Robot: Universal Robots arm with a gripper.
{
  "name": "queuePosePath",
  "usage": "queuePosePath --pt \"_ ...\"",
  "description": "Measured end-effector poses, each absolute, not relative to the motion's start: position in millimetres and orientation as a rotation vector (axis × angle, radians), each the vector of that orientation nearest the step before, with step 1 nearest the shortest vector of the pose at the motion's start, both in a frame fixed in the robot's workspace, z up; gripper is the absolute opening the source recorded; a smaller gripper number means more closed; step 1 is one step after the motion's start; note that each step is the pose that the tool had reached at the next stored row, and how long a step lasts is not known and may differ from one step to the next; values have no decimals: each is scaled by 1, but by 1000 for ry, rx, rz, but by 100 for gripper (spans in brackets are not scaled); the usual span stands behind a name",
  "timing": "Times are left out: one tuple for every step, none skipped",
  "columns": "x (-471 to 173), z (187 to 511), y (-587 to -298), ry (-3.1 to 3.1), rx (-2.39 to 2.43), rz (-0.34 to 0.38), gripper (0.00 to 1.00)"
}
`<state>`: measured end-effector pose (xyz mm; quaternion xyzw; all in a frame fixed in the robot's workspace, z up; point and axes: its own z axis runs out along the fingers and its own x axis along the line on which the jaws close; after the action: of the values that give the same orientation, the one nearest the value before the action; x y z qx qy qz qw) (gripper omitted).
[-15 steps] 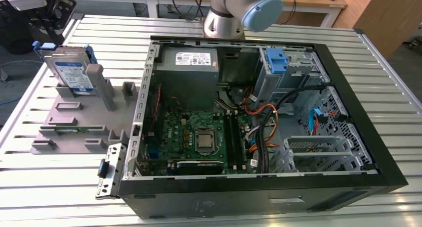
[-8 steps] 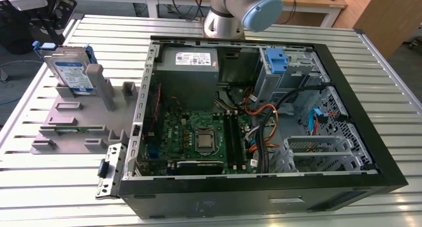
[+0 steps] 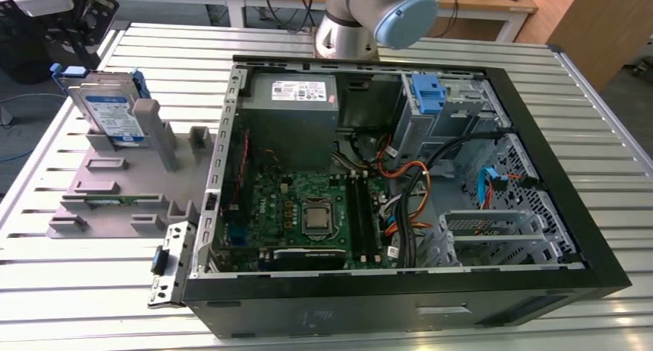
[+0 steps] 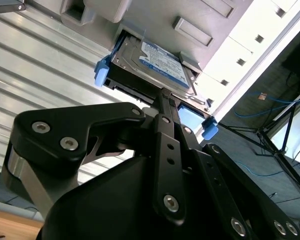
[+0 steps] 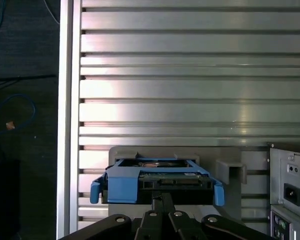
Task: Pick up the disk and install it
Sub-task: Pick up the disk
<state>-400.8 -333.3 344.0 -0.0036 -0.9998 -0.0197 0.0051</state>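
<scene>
Nothing of the task is done as far as the pictures show. The disk [image 3: 107, 110] stands on edge in a slot of the grey holder stand [image 3: 112, 190], outside the open computer case [image 3: 602, 274] and beside it on the exterior view's left. It has been neither lifted nor fitted. Inside the case, a blue drive clip [image 3: 430, 95] sits beside the power supply [image 3: 294, 91], with no drive on it. By my judgement both the pick-up and the whole installation remain.

In the second wrist view the end effector [image 4: 163, 95] has its fingers drawn together, with nothing seen between them. Their tips point at the near edge of the disk [image 4: 155, 62], very close to it. I cannot tell whether they touch it.

The exterior view gives the whole layout: the slatted desk [image 3: 82, 305], the stand, the case interior and the robot arm [image 3: 372, 18] rising behind the case. The first wrist view looks straight along the end effector [image 5: 162, 199] at the disk [image 5: 157, 180]. It shows the blue carrier rails and their end tabs edge-on, with a corner of the case's rear panel [image 5: 290, 192] near it. The second wrist view alone shows the disk's labelled face up close, and how its blue rails sit against the stand.
</scene>
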Motion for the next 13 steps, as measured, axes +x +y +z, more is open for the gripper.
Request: queuePosePath --pt "-401 344 -333 -3131 7 -62 11" --pt "-401 344 -333 -3130 31 -62 11" --pt "-401 344 -333 -3130 61 -62 11" --pt "-401 344 -333 -3128 90 -61 11" --pt "-401 343 -333 -3127 118 -61 11" --pt "-401 343 -333 -3126 146 -61 11" --pt "-401 343 -333 -3124 174 -61 11" --pt "-401 343 -333 -3122 202 -61 11" --pt "-401 343 -333 -3120 230 -60 11" --pt "-401 343 -333 -3117 258 -60 11" --pt "-401 343 -333 -3114 286 -60 11" --pt "-401 343 -333 -3111 314 -60 11" --pt "-401 343 -333 -3108 345 -60 11"
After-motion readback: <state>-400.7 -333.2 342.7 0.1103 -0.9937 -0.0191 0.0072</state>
